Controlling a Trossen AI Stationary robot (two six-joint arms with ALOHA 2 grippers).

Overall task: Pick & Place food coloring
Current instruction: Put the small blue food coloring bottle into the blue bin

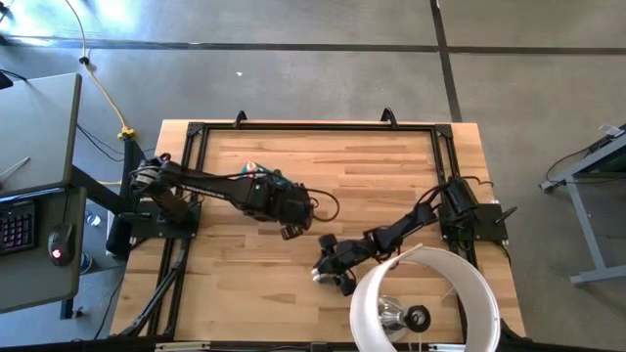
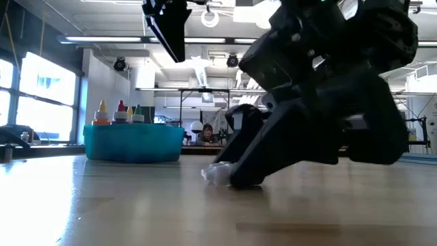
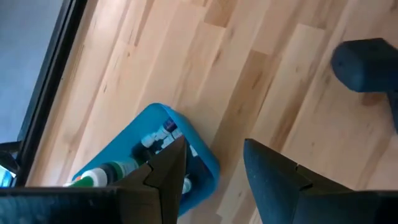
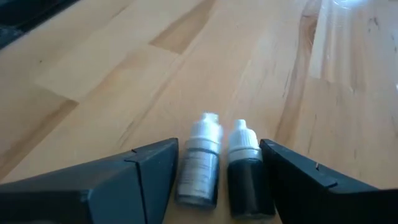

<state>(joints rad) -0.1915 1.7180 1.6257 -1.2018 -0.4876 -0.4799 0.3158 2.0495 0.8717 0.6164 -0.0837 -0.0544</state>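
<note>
Right gripper spread wide around two small food coloring bottles lying on the table.

The two bottles (image 4: 221, 171), one pale with a white cap (image 4: 200, 168) and one dark with a white cap (image 4: 247, 177), lie side by side, touching or nearly so, between the fingers of the right gripper (image 4: 217, 180), which is released and grips neither. The risk, as I judge it: closing here would catch both at once, and the round bodies could squirt out or roll; a finger could also nudge one away. More bottles (image 2: 119, 111) stand in the teal bin (image 2: 133, 143), well apart; in the left wrist view the left gripper (image 3: 214, 168) hangs above the bin, fingers parted and holding nothing. The pale bottle carries a label, too blurred to read; no brand shows.
</note>
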